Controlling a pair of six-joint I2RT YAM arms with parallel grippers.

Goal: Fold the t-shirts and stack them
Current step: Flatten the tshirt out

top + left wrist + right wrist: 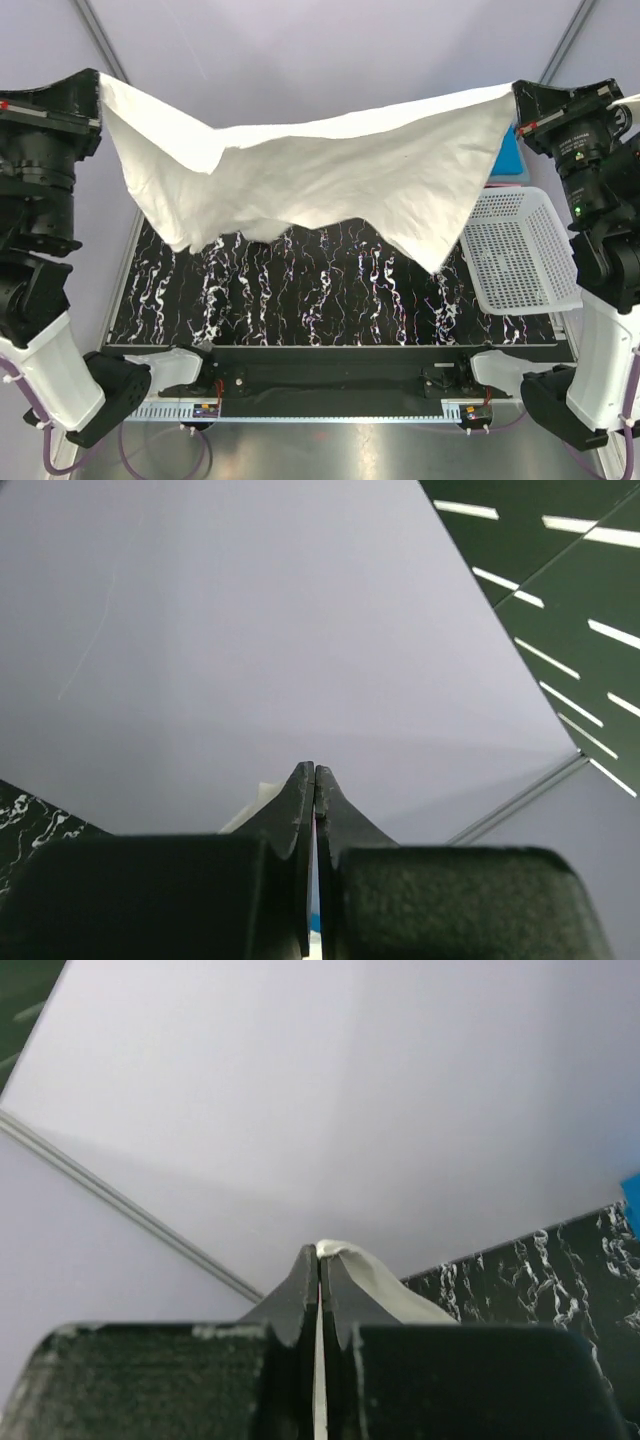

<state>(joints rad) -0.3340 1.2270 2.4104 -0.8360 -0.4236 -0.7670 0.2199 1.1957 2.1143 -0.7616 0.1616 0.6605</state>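
Black marbled table (330, 285), pale grey walls (330, 50) behind. White cloth (330, 175) hangs stretched btwn both claws, hiding the table's far part. Left claw (98, 88) & right claw (516, 98) each pinch a cloth corner tight. Below right claw: white basket (520, 250), w/ blue box (508, 155) just beside it.

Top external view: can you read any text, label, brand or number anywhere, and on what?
No text is legible.
On the right arm's joint housing: small white lettering, too small to read.
On the white cloth: no print on the side showing.
On the white lattice basket: no marking visible.
In the wrist views: no text.
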